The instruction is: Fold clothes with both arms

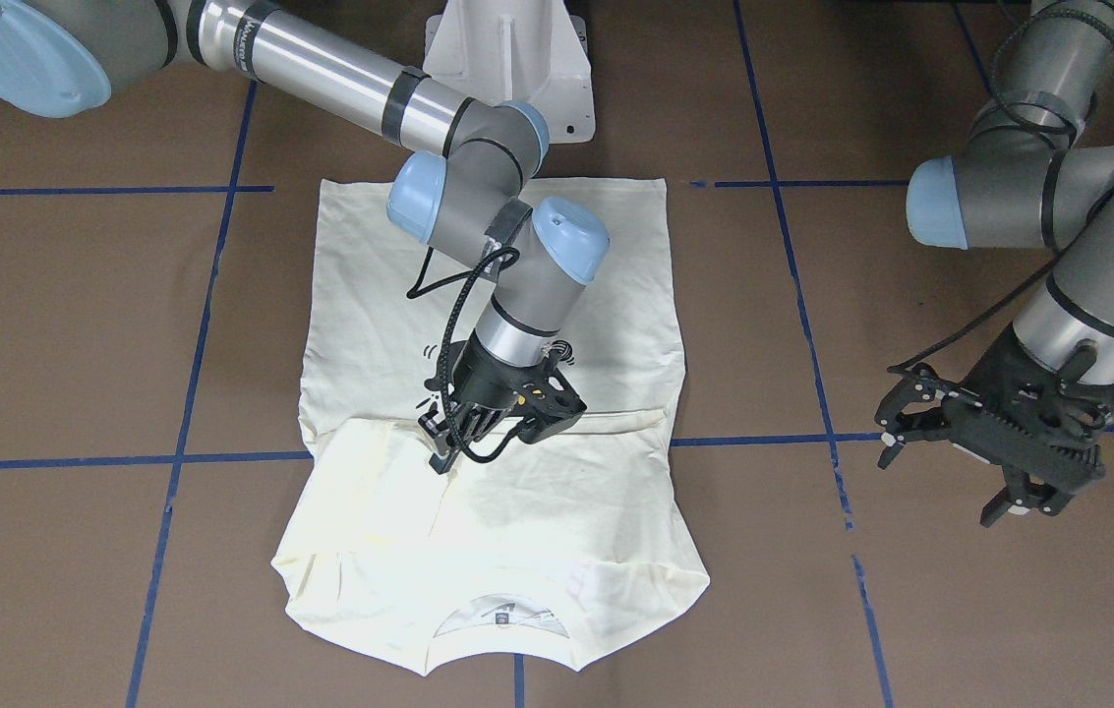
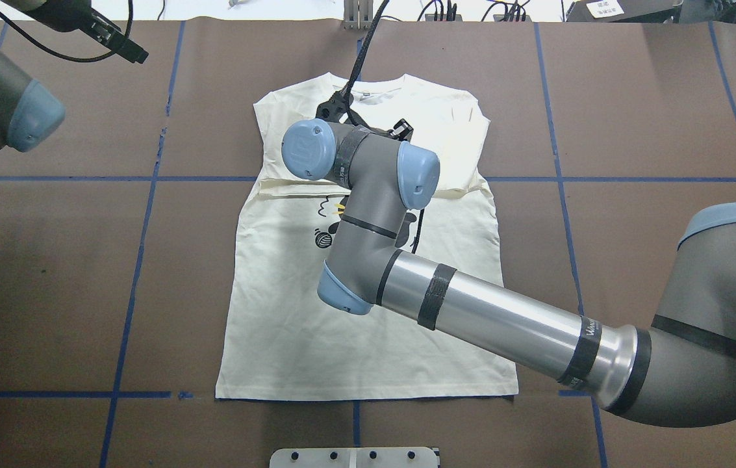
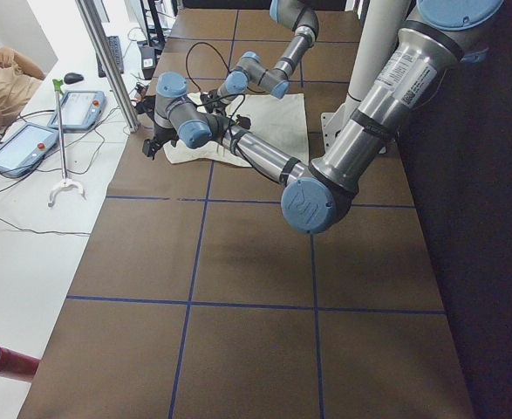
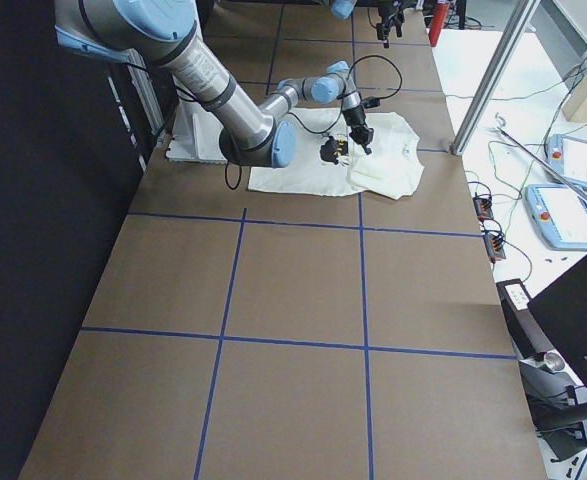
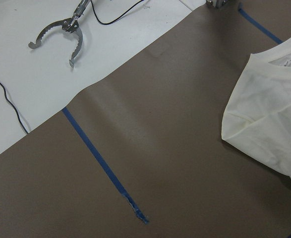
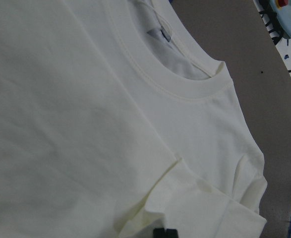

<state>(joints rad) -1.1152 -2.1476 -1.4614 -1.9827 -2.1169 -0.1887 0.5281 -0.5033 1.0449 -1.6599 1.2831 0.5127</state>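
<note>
The brown bench (image 2: 634, 260), marked into squares by blue tape lines (image 2: 140, 260), carries everything. The right arm (image 2: 484, 318) reaches from the robot's edge on its right side across to the middle of the bench, its wrist bent down over the garment. The left arm (image 1: 1038, 197) stands folded over bare bench on the robot's left, well apart from the cloth. The cream-white T-shirt (image 2: 290, 325) lies flat at the middle of the bench's width, print side up, with its hem toward the robot's edge and its collar (image 1: 502, 615) toward the operators' edge. Its sleeves (image 1: 517, 511) are folded inward across the chest, showing plain cream cloth and forming a band that hides the upper part of the print. The right end effector (image 1: 502, 418) is low over the near edge of that folded band, at the centre of the shirt. It is clenched at the cloth, its fingers partly hidden by its own body and cables. The left end effector (image 1: 945, 472) hangs above bare bench beside the shirt's shoulder, released with its fingers spread and nothing between them. Part of the black print, a yarn ball (image 2: 323, 239), shows beside the right arm's wrist. A small label (image 1: 500, 618) sits inside the collar.
</note>
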